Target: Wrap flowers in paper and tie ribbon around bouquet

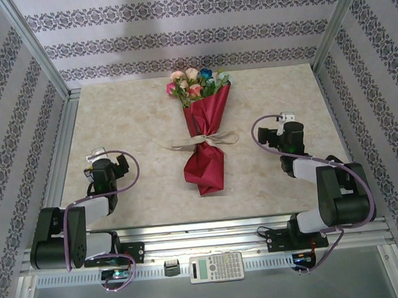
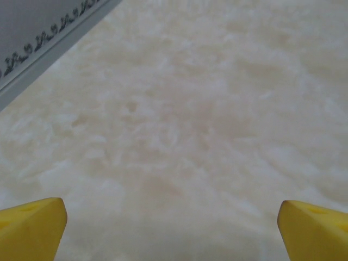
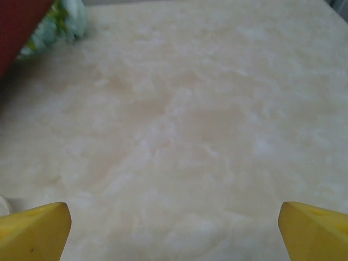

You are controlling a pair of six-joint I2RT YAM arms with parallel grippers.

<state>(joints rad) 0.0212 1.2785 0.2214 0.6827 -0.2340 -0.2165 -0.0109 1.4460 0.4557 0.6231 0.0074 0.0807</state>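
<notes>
The bouquet [image 1: 203,131] lies on the marble table top, wide end toward the back. Its red paper [image 1: 206,110] is pinched at the waist by the cream ribbon [image 1: 202,143], whose ends trail to both sides. Pink, peach and blue flowers [image 1: 192,82] stick out above the paper. In the right wrist view a corner of the paper [image 3: 19,22] and a teal bloom [image 3: 65,19] sit at the top left. My left gripper [image 1: 99,155] moves above the table left of the bouquet and my right gripper [image 1: 286,123] moves above it on the right. Both are apart from the bouquet, open and empty, yellow fingertips [image 2: 32,225] [image 3: 35,228] wide over bare table.
Patterned walls and metal frame posts [image 1: 36,44] close the table on three sides. A wall rail [image 2: 49,41] runs along the left wrist view's top left. A calculator [image 1: 216,266] lies on the front rail between the arm bases.
</notes>
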